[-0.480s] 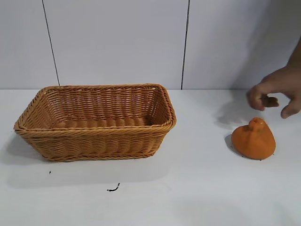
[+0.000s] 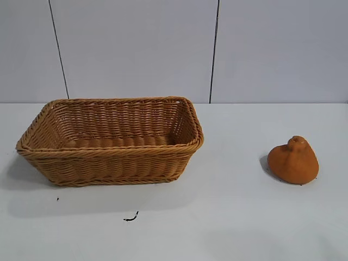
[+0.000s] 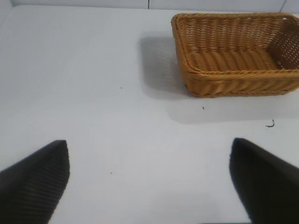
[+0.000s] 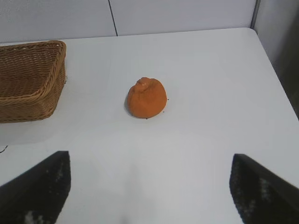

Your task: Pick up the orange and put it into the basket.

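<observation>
Right now I am looking over a white bench (image 2: 228, 228) and finding no brand, label or readable writing on anything; the only mark is a small dark squiggle (image 2: 130, 218) lying on the surface in front of the basket.

I am seeing the orange (image 2: 293, 160) sitting on the bench at the right side of the exterior view, knobby top pointing up, well apart from the basket (image 2: 109, 163), which is standing at the left with its braided rim facing up and nothing showing inside. Bare bench is lying open between the two, and more is stretching toward the near edge.

I am holding the right gripper (image 4: 149, 186) back from the orange, its jaws standing wide and gripping nothing, with clear surface between them and the fruit. In its wrist view the bench's far corner and side edge are showing beyond the orange.

I am keeping the left gripper (image 3: 149, 182) parked short of the basket, jaws likewise spread wide and empty, with open bench all around and a panelled wall (image 2: 136, 49) closing the far side.
</observation>
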